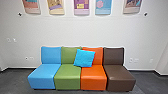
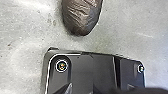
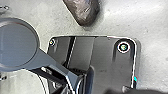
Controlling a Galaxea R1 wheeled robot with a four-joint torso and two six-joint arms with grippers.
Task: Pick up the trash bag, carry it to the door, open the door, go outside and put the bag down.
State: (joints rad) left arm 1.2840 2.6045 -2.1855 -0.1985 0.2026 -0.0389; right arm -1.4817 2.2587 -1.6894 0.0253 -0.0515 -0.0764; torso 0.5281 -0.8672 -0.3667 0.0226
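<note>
A dark, creased trash bag [image 2: 81, 17] shows in the left wrist view, just beyond the edge of the robot's dark base plate. The right wrist view has the same dark bag [image 3: 84, 11] near that plate, with a strip of pale floor between bag and plate. Whether either gripper holds the bag cannot be told. Its upper part is cut off in both wrist views.
In the head view a row of seats stands against a pale wall: blue [image 1: 42, 77], green [image 1: 67, 77], orange [image 1: 93, 77] and brown [image 1: 120, 77]. A light-blue cushion [image 1: 84, 58] leans on the backrests. Posters [image 1: 103, 7] hang above. Dark floor [image 1: 150, 83] runs in front.
</note>
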